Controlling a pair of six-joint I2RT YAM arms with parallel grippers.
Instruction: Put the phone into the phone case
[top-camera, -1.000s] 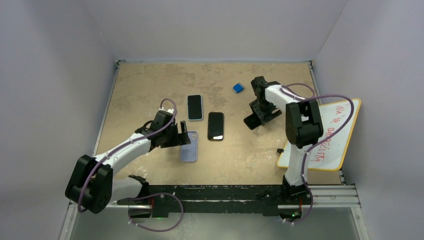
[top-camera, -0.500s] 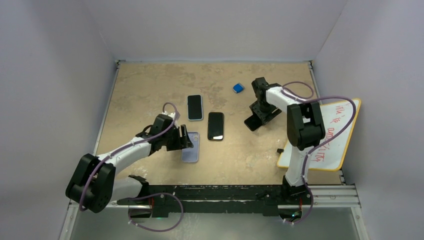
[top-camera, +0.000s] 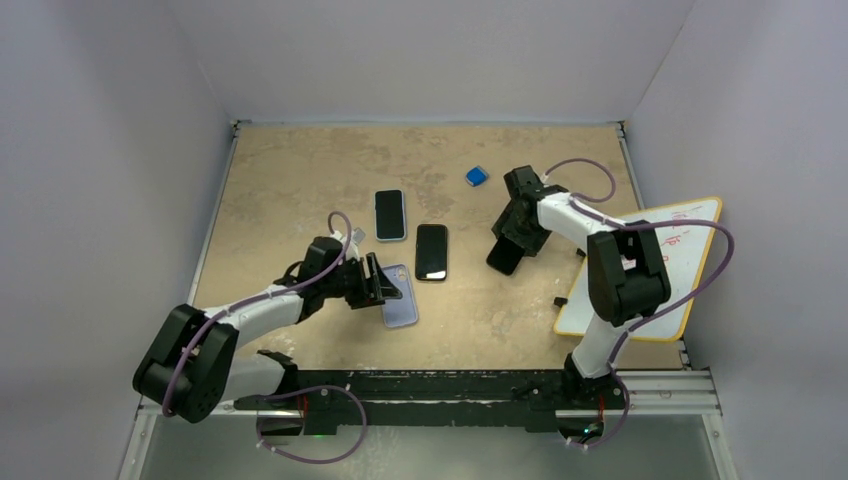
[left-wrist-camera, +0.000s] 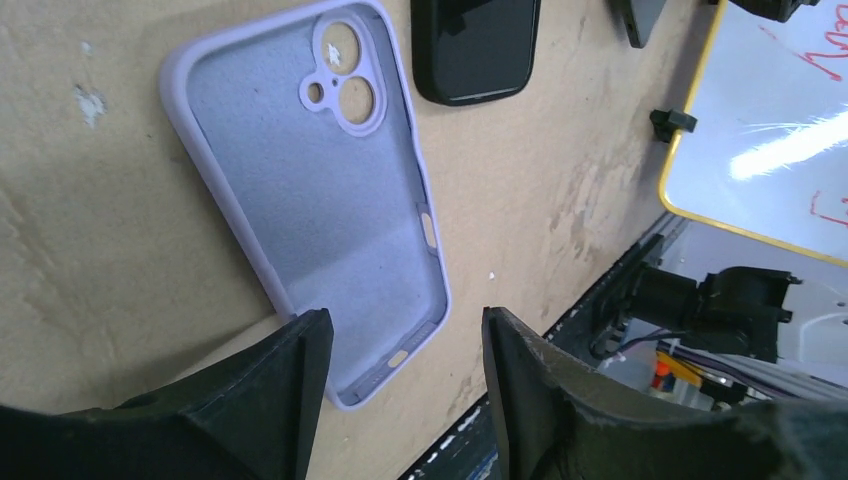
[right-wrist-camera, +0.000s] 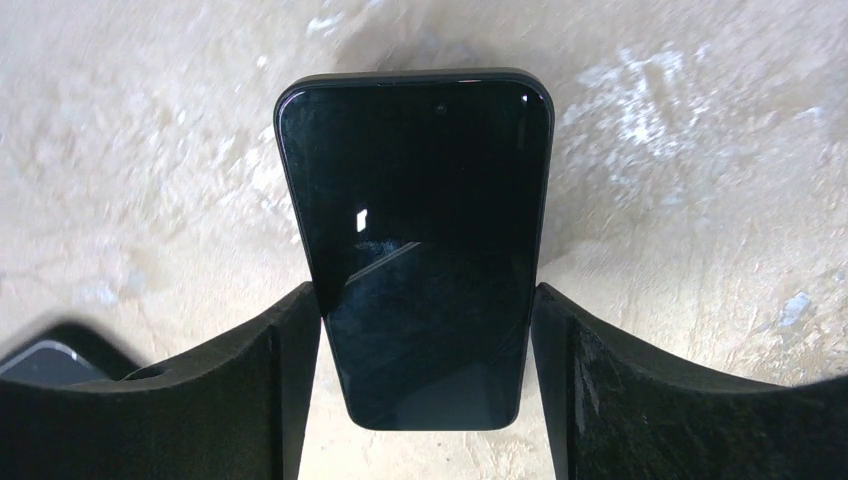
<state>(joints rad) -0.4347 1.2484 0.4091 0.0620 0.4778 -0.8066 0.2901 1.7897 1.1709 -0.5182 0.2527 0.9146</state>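
Where the right arm reaches out over the right half of the table (top-camera: 300, 180), the phone (right-wrist-camera: 420, 250) sits clamped between the right gripper's (right-wrist-camera: 425, 295) fingers, one pressed against each long edge. The phone case (left-wrist-camera: 310, 200) lies flat on the table to the left, nearer the arm bases, with the left gripper (left-wrist-camera: 404, 316) astride its near end. The jaws stand apart. One finger (left-wrist-camera: 270, 390) overlaps the case's rim, and a strip of bare table shows between the other finger and the case, so nothing is gripped there.

A second black phone (top-camera: 431, 251) lies screen up between phone and case, closer to the case and roughly on the line between them. Just beyond it to the left lies a white-edged phone (top-camera: 390, 214), also screen up. A small blue object (top-camera: 476, 176) rests farther back, near the right gripper. A yellow-framed whiteboard (top-camera: 660, 270) covers the table's right edge, with a small black piece (top-camera: 560, 301) beside its near corner.

The phone's screen faces the right wrist camera, and its long axis runs straight out from the gripper. The end with the front lens points away. From above, that axis slants toward the near left.

The case lies hollow side up. Its camera cut-out end points away from the left gripper, toward the second black phone, and its long axis runs near to far at a slight slant.
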